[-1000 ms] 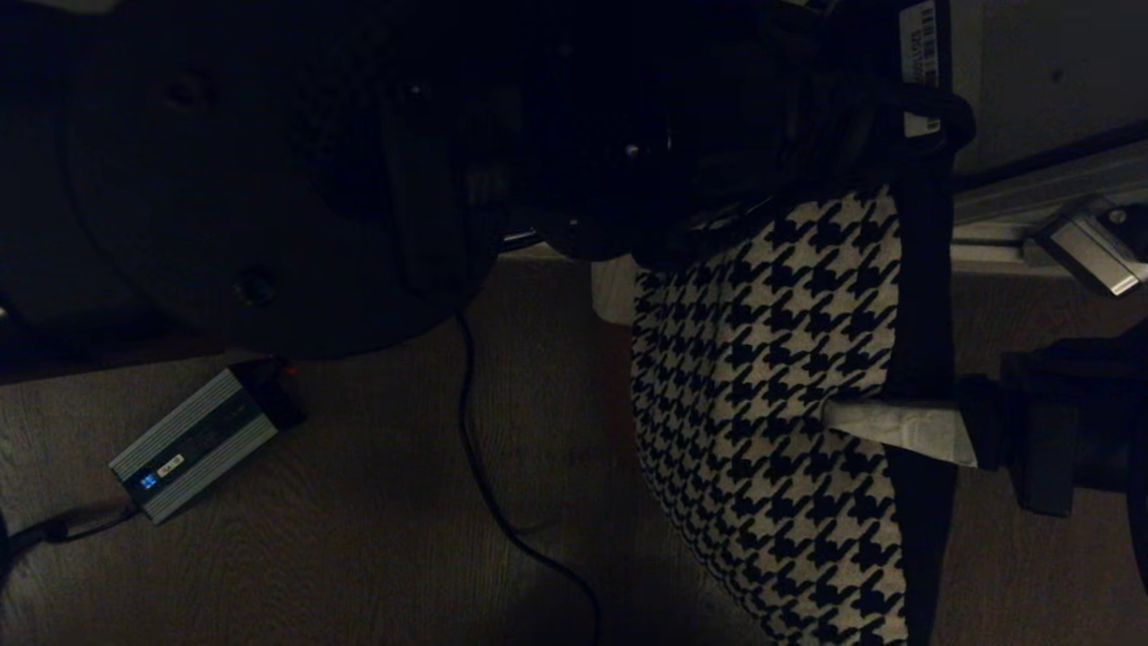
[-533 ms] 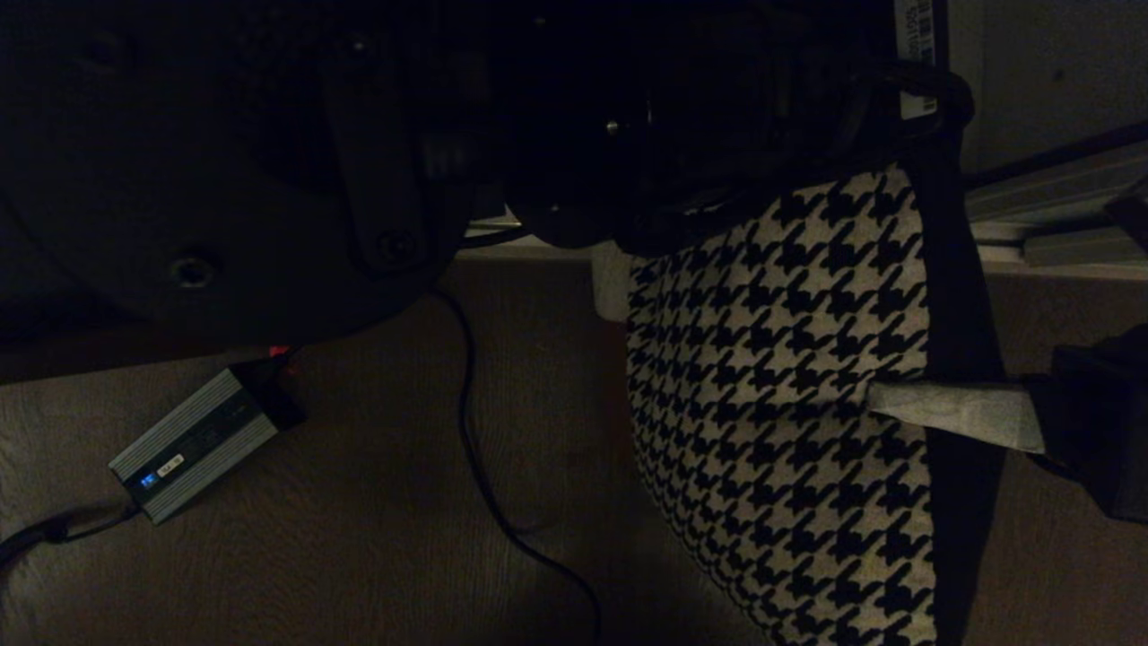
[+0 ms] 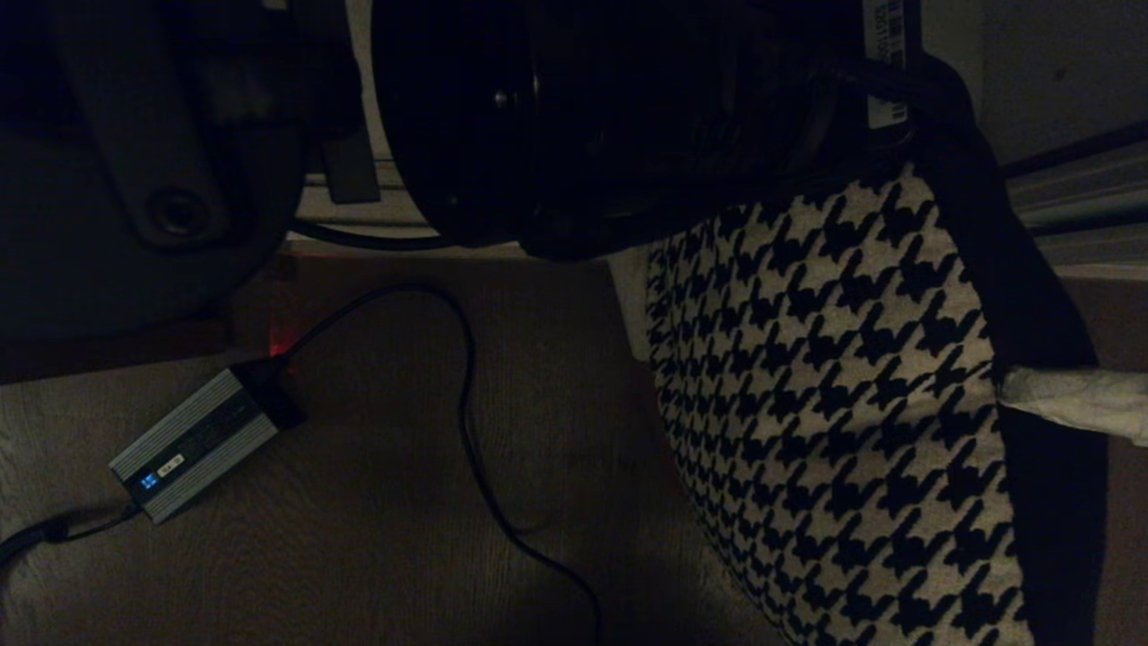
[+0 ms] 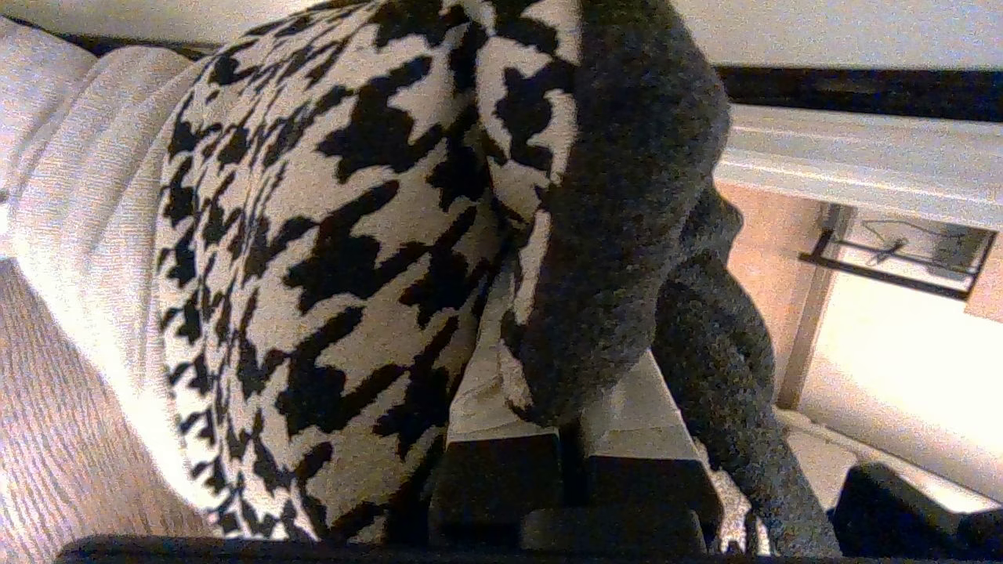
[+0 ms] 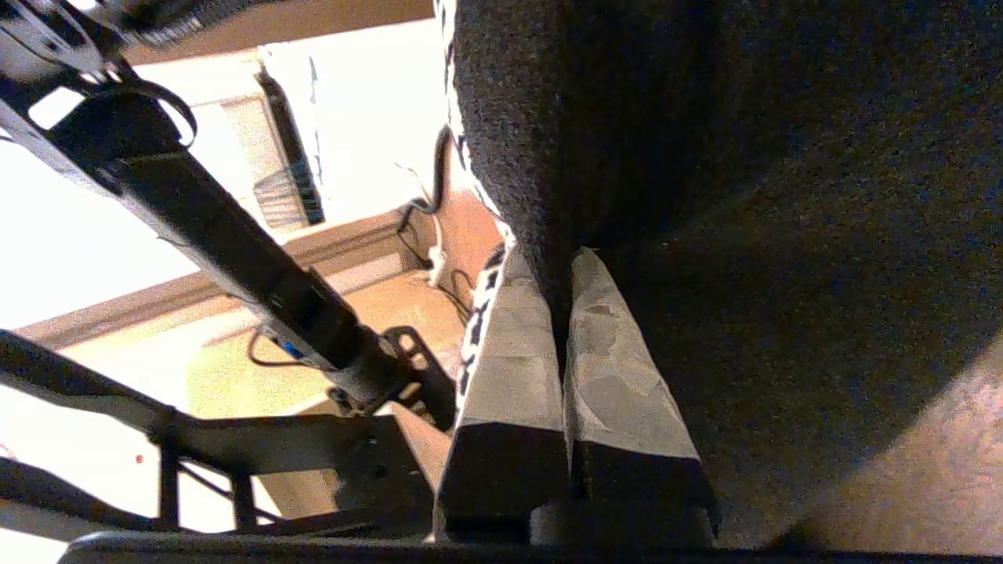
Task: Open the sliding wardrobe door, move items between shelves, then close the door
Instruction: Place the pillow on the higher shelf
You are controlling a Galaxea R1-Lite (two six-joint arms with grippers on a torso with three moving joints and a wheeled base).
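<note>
The black-and-white houndstooth cushion (image 3: 834, 395) hangs on edge above the floor at the right of the head view, its plain black back (image 3: 1031, 296) facing right. My left gripper (image 4: 548, 345) is shut on the cushion's upper edge, where the pattern (image 4: 329, 235) meets the black back. My right gripper (image 5: 552, 262) is shut on a fold of the black back (image 5: 744, 196); one of its pale taped fingers (image 3: 1072, 401) shows at the right edge of the head view. A cream ribbed cushion (image 4: 70, 180) lies against the houndstooth one. The shelves are out of view.
A grey power brick (image 3: 193, 444) with a black cable (image 3: 475, 449) lies on the wood floor (image 3: 359, 556). My dark left arm (image 3: 583, 117) fills the top of the head view. A ribbed pale floor track (image 3: 1085, 193) runs below a flat grey panel (image 3: 1058, 72) at the upper right.
My right gripper has shut on the cushion's black back and drawn to the right. The cushion has shifted right and looms larger. My left arm has swung up and left in the view.
</note>
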